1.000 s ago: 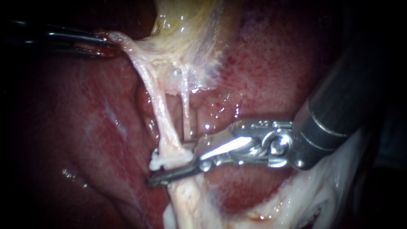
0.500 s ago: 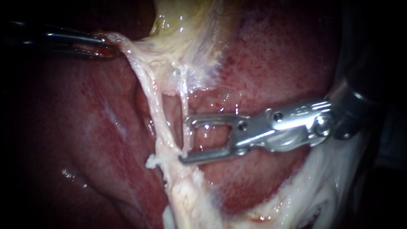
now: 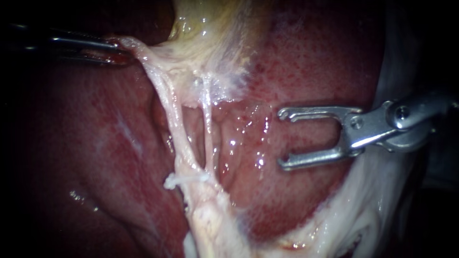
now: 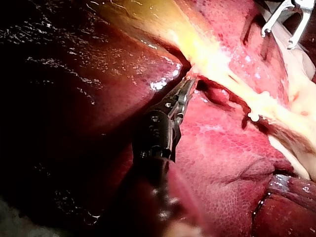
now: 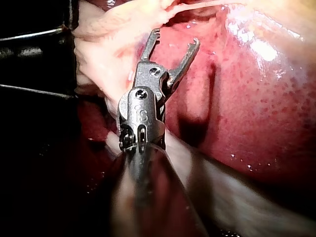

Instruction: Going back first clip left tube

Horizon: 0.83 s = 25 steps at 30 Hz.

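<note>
Jaws of right instrument (image 3: 282, 139) gape empty, well apart from left tube (image 3: 178, 129); left instrument (image 3: 118, 50) pinches tissue (image 3: 143, 55) taut, and a slip risks tearing the tube.

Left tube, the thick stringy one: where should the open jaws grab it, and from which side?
Probably the left tube on its bare straight stretch above the white clip, where it runs taut off the liver. Come from the right, one jaw each side: the right instrument, jaws open, faces it. The thin right tube stands between, so slip in low. The left instrument holds the tissue above it.
</note>
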### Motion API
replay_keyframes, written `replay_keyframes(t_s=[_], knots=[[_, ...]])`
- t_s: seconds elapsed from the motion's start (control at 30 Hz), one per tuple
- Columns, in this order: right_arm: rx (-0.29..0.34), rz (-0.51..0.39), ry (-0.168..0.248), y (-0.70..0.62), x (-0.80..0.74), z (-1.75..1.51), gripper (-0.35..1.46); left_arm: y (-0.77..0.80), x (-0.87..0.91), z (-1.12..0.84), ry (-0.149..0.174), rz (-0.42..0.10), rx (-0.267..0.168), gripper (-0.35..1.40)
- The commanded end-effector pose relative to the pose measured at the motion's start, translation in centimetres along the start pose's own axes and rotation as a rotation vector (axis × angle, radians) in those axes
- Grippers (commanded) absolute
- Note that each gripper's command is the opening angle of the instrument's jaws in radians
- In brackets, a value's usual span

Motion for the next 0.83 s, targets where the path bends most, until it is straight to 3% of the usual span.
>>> replay_keyframes(t_s=[0.03, 0.2, 0.5, 0.83], knots=[[0.0, 0.002, 0.0, -0.01, -0.01, 0.0, 0.5, 0.01, -0.03, 0.05, 0.0, 0.0, 0.006, -0.35], [0.0, 0.001, 0.0, -0.01, -0.02, 0.0, 0.5, 0.06, -0.16, 0.32, 0.0, 0.007, -0.001, -0.35], [0.0, 0.001, 0.0, -0.03, -0.01, -0.01, 0.5, 0.02, -0.4, 0.7, -0.011, 0.024, -0.023, -0.35], [-0.001, 0.001, 0.0, -0.06, 0.0, -0.01, 0.5, 0.02, -0.4, 0.7, -0.012, 0.019, -0.028, -0.35]])
